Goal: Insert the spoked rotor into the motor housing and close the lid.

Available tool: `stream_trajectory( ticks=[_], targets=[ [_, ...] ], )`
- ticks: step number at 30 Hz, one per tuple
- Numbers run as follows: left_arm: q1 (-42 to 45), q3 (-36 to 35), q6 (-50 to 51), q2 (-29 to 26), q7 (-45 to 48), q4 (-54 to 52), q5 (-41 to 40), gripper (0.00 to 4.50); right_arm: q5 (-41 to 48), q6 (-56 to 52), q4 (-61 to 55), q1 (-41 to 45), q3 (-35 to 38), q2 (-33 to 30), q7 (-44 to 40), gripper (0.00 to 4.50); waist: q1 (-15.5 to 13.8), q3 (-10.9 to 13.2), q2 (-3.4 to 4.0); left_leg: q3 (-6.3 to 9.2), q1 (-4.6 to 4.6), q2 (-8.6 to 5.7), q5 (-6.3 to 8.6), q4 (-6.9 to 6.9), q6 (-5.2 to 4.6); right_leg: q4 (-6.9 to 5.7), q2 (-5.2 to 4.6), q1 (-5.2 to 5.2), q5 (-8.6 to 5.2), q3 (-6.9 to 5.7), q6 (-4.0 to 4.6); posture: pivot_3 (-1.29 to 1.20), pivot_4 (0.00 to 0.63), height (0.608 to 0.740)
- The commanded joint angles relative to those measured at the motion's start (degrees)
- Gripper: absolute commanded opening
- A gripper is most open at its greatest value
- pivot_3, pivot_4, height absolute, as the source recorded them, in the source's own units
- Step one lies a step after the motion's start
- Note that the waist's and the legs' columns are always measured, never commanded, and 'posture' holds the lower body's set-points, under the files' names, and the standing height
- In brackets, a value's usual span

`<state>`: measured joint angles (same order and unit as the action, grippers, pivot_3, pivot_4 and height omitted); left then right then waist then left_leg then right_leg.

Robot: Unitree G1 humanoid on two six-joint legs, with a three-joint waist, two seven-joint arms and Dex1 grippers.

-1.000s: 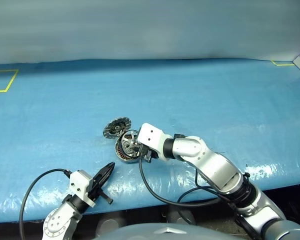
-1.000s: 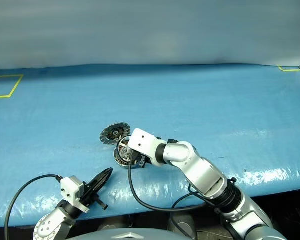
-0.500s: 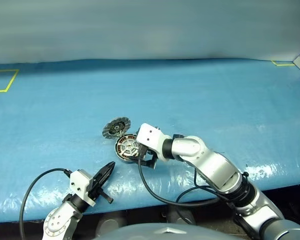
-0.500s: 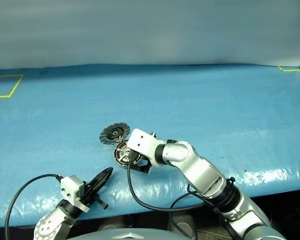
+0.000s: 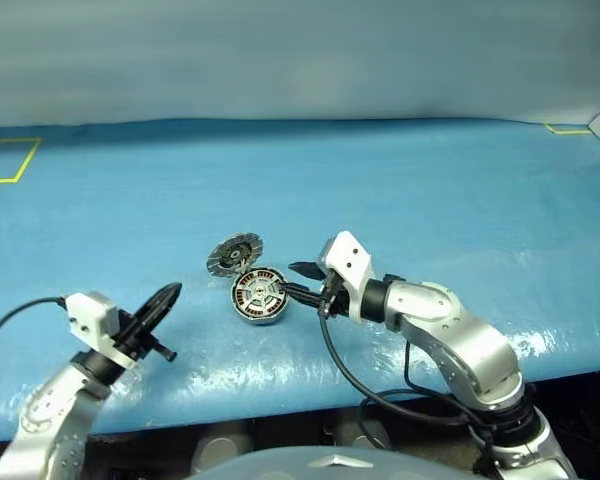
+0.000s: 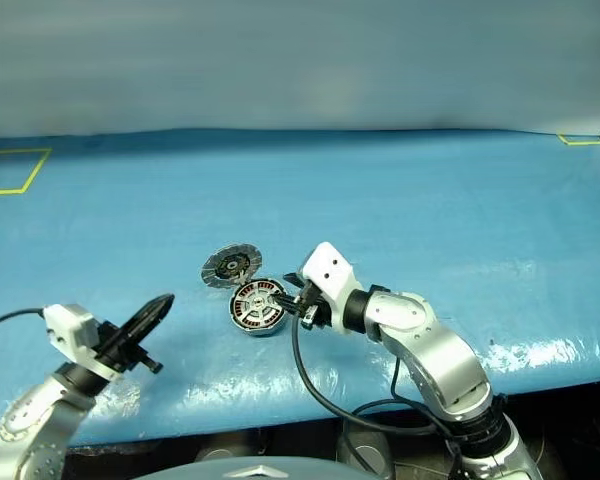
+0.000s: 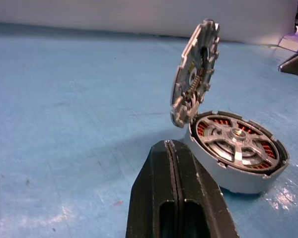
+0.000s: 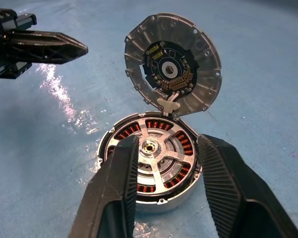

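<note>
The spoked rotor (image 8: 150,149) sits in the motor housing (image 5: 257,297), apparently seated, lid (image 5: 234,254) upright at eleven o'clock; right gripper (image 5: 298,281) released, left gripper (image 5: 161,302) clenched empty.

Even overhead light, sharp views, white glare streaks along the blue table's (image 5: 280,370) near edge.

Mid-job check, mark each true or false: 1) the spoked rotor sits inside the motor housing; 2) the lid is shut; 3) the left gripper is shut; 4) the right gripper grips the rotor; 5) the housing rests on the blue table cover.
1) The spoked rotor sits in the motor housing: true.
2) The lid is shut: false, it stands open on its hinge.
3) The left gripper is shut: true.
4) The right gripper grips the rotor: false, its fingers stand apart and empty.
5) The housing rests on the blue table cover: true.
</note>
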<state>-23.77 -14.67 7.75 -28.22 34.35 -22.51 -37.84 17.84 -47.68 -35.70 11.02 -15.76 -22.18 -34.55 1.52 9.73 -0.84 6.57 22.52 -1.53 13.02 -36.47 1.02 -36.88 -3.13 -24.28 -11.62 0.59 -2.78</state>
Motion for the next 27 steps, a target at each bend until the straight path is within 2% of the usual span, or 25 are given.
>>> stream_trajectory(
  ticks=[1,4,8,13,16,22,27],
  targets=[
    [6.53,-4.85,4.22,-2.13,-0.7,2.84,-4.25,0.0,-0.72,8.22,2.05,-4.52,2.3,1.01,1.43,0.93,-0.05,-0.01,-0.02,0.01,0.01,-0.02,0.0,-0.03,0.0,-0.01,0.01,0.02,0.01,-0.01,-0.01,0.0,0.15,0.74],
    [13.99,-6.59,8.19,-3.29,-0.34,6.86,-7.49,0.0,-2.36,13.16,4.43,-9.01,1.46,1.22,2.33,0.03,-0.16,-0.01,-0.03,0.02,-0.01,-0.05,0.0,-0.15,0.0,0.0,0.06,0.12,0.05,0.0,-0.07,0.0,0.15,0.74],
    [26.33,-6.24,18.1,-4.02,1.86,15.95,-14.51,0.0,-4.19,17.54,5.22,-14.12,-0.19,2.12,4.09,0.03,0.01,0.0,-0.03,0.01,0.0,-0.07,0.0,-0.39,0.0,-0.01,0.12,0.19,0.15,0.07,-0.17,0.0,0.15,0.74],
    [39.43,-0.12,28.46,-6.41,11.83,27.59,-14.67,0.0,-4.5,25.69,7.53,-18.42,0.7,6.71,6.88,0.03,0.13,0.01,-0.04,0.04,-0.15,-0.04,0.01,-0.54,0.01,0.02,0.38,0.41,0.19,0.1,-0.15,0.0,0.15,0.74],
    [45.24,3.37,32.78,-6.91,17.61,32.45,-13.53,0.0,-7.34,32.1,9.84,-20.17,0.1,7.21,7.73,0.03,0.39,0.01,-0.03,0.05,-0.17,-0.01,0.01,-0.56,0.01,0.03,0.48,0.45,0.19,0.16,-0.15,0.0,0.15,0.74],
    [54.2,9.71,37.8,-7.4,26.93,42.38,-8.67,0.0,-9.17,35.88,11.52,-22.87,-0.5,7.51,8.89,0.03,0.66,0.02,-0.03,0.07,-0.17,0.02,0.03,-0.47,0.06,0.02,0.57,0.39,0.23,0.23,-0.03,0.0,0.15,0.74],
    [56.64,14.72,40.87,-7.96,33.01,44.95,-4.42,0.0,-10.41,36.08,11.16,-23.85,-0.2,7.99,10.84,0.03,0.67,0.02,-0.03,0.07,-0.19,0.04,0.03,-0.46,0.06,0.02,0.6,0.39,0.23,0.27,-0.02,0.0,0.15,0.74]
  ],
)
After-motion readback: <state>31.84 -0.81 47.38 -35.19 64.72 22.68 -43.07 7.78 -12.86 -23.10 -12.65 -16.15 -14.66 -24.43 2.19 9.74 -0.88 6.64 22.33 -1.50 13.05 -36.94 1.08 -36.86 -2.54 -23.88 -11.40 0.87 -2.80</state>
